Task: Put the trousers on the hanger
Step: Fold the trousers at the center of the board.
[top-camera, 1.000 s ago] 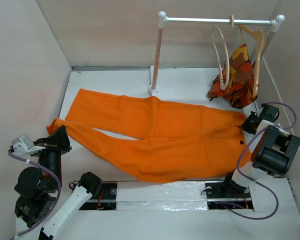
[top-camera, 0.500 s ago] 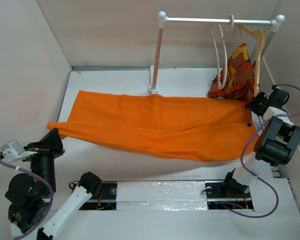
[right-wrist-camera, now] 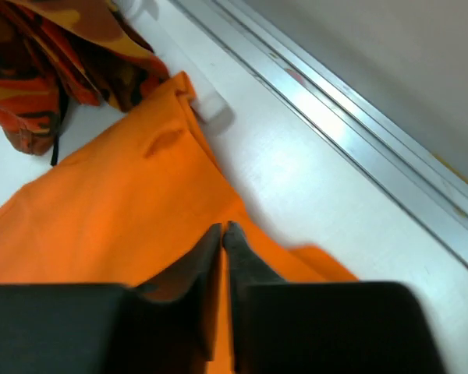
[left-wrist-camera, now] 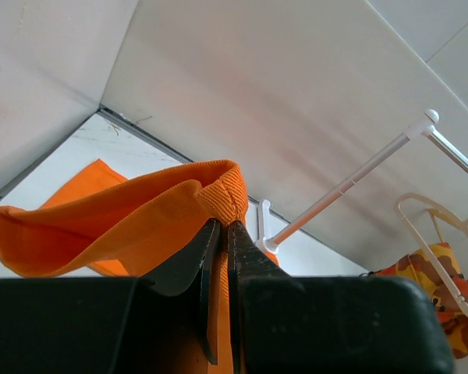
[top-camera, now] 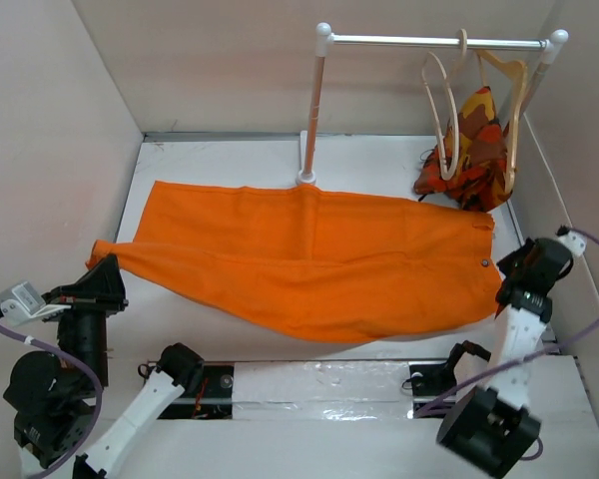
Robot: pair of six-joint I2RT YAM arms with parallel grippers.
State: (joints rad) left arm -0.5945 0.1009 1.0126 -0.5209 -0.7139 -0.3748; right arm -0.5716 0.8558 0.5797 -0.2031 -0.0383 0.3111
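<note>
Left gripper (left-wrist-camera: 222, 227) is clamped tight on a leg hem of the trousers (top-camera: 309, 264), with the cloth bunched right at my fingertips. From that hand the trousers run off to the right, one leg flat on the table (top-camera: 230, 155), the other held up off it by my left gripper, waist end just beside my right gripper (right-wrist-camera: 222, 230). The hanger (top-camera: 442, 110) is bare on the rail (top-camera: 434, 41), well ahead of and above the right hand, beside the patterned garment (top-camera: 476, 150) on the tan hanger (top-camera: 514, 100). Right jaws are almost together with only a thin slit, tips down over the waist edge. No cloth is pinched there. My read: early stage. The trousers are gripped and laid out, and nothing is on the hanger yet. Left to do: lift them, bring them to the hanger, drape them over its bar, let go.
</note>
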